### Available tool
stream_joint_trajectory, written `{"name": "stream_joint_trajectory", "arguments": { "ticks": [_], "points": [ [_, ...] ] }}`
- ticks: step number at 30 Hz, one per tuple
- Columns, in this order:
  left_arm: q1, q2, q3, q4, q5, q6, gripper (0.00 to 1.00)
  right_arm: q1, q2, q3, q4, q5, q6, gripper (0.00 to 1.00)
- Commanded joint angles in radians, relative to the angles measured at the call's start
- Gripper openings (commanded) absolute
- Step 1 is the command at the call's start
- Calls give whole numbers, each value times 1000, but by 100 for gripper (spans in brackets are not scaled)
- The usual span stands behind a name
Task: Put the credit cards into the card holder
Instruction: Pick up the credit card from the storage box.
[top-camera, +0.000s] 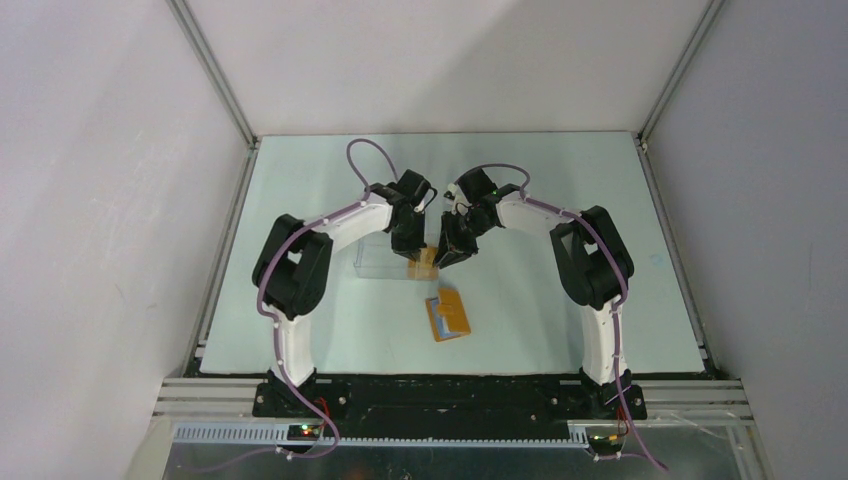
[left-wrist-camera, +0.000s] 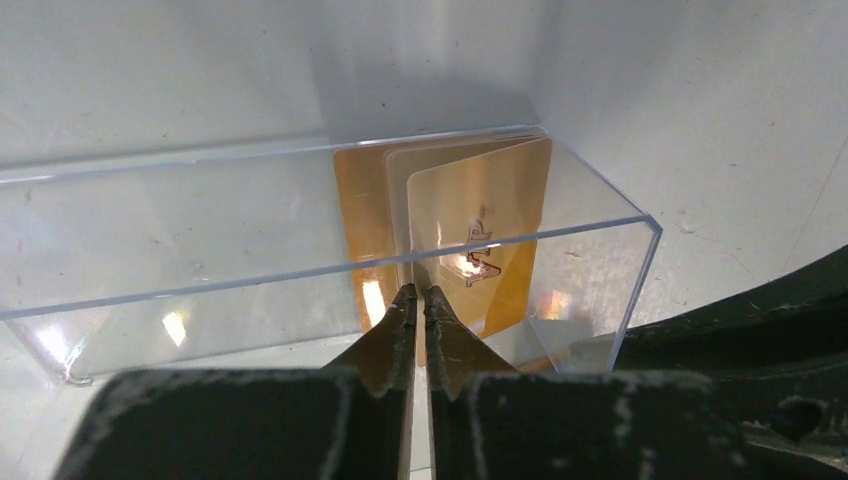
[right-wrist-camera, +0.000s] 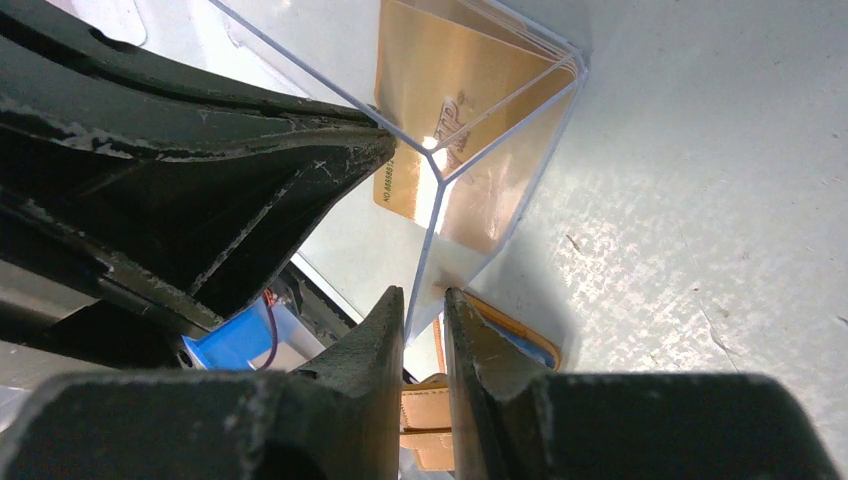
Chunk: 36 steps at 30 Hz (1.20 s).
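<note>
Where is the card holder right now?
In the top view, the card holder lies open on the table, about midway across, just nearer the robot's side than the clear case holding the credit cards.

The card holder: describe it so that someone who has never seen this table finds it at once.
On the pale table, look midway between the two arm bases, nearer them than the clear case with the credit cards. The card holder lies open there alone: orange, with blue inner panels, not transparent like the case.
</note>
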Motion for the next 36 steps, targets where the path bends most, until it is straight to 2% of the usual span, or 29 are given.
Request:
{"name": "stream_joint_trajectory", "arguments": {
  "ticks": [1, 18, 31, 34, 36],
  "points": [
    [-10, -64, -5, 56, 58, -24, 8, 16, 54, -35, -46, 61, -42, 23],
    [-10, -96, -8, 72, 111, -40, 13, 15, 48, -35, -48, 64, -41, 23],
    [-11, -59, -28, 90, 143, -36, 18, 13, 48, -35, -49, 64, -43, 23],
    [-10, -64, -34, 90, 130, -38, 13, 12, 45, -35, -51, 64, -44, 23],
    [-10, -76, -36, 91, 116, -39, 4, 12, 38, -35, -51, 63, -44, 23]
  ]
}}
